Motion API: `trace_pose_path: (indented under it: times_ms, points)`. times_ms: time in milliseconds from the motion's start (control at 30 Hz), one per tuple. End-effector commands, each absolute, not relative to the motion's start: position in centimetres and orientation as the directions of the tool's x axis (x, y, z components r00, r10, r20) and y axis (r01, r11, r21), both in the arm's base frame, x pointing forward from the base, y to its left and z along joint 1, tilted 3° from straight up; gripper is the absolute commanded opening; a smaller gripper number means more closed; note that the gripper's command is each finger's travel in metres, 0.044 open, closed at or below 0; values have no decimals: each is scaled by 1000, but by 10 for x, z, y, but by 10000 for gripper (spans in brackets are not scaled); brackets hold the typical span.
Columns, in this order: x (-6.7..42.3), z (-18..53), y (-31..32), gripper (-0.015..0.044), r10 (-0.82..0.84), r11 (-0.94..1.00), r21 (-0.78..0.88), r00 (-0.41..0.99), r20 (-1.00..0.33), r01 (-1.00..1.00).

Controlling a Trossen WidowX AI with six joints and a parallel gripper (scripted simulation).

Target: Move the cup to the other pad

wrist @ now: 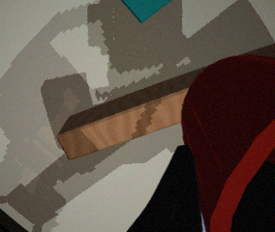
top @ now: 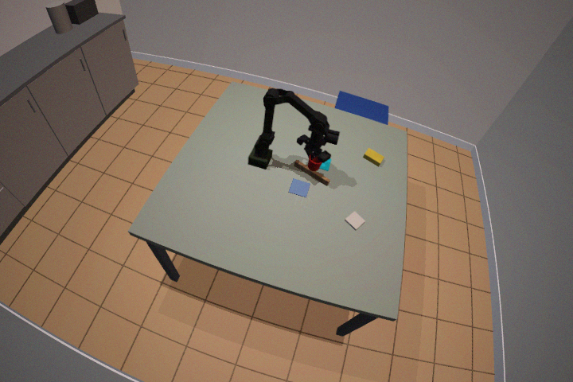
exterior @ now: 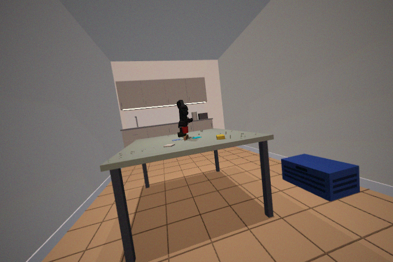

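Observation:
My gripper (top: 314, 157) (exterior: 184, 126) is shut on the red cup (top: 314, 162) (exterior: 185, 129) (wrist: 241, 149) and holds it in the air, upright, above the wooden bar (top: 312, 173) (wrist: 132, 123) (exterior: 186, 136). The cyan pad (top: 325, 165) (exterior: 196, 137) lies just beyond the bar. The light-blue pad (top: 298, 187) (exterior: 176, 140) lies on the near side of the bar and is bare. The marbles inside the cup are hidden.
A yellow block (top: 373, 156) (exterior: 220, 136) lies toward the table's right edge and a white tile (top: 355, 220) (exterior: 169, 145) nearer the front. The arm's base (top: 260, 157) stands left of the bar. A blue crate (exterior: 320, 176) (top: 361, 107) sits on the floor.

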State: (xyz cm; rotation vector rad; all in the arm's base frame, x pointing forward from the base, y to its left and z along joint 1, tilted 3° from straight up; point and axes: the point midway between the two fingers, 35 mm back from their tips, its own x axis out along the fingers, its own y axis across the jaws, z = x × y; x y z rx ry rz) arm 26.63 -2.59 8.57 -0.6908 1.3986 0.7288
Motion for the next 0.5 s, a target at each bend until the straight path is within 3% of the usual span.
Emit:
trace_pose_path:
  times_ms: [0, 467]
  points:
    - [270, 85, -19, 0, 51, 611, 10, 26, -998, -791]
    - [284, 89, 8, 0, 53, 611, 11, 27, -998, -791]
